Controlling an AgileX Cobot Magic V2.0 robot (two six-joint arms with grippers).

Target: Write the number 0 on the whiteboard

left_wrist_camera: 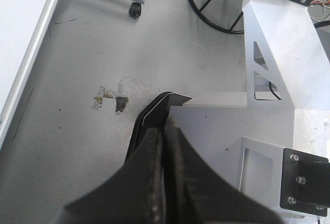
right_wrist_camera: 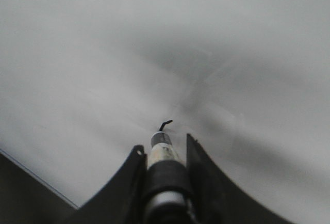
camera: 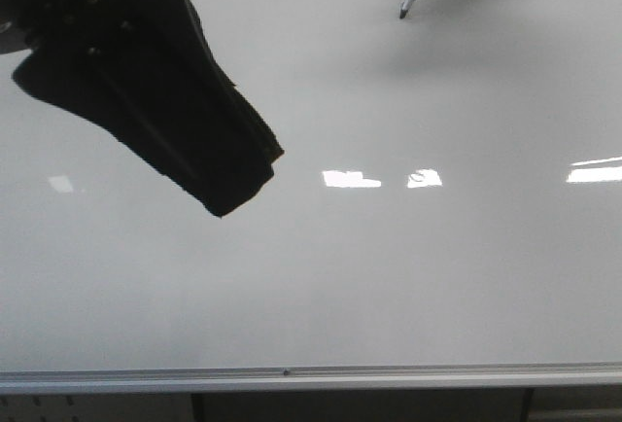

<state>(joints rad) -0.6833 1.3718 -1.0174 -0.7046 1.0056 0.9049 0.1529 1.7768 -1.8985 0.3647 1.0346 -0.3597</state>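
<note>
The whiteboard (camera: 389, 276) is glossy pale grey-white and fills the front view, with a silver rail (camera: 292, 376) along its lower edge. My right gripper (right_wrist_camera: 164, 149) is shut on a marker (right_wrist_camera: 164, 154). The marker's tip (camera: 403, 15) shows at the top right of the front view. A short curved black stroke (right_wrist_camera: 166, 125) lies on the board at the tip. No closed loop of the number 0 shows. My left gripper (camera: 238, 189) is shut and empty, hanging in front of the board's upper left. Its fingers (left_wrist_camera: 154, 152) are pressed together in the left wrist view.
Bright light glares (camera: 350, 179) lie across the board's middle and right. The left wrist view shows the grey floor with tape scraps (left_wrist_camera: 111, 100), a caster wheel (left_wrist_camera: 135, 11), the white robot frame (left_wrist_camera: 278, 53) and the board's edge (left_wrist_camera: 26, 53).
</note>
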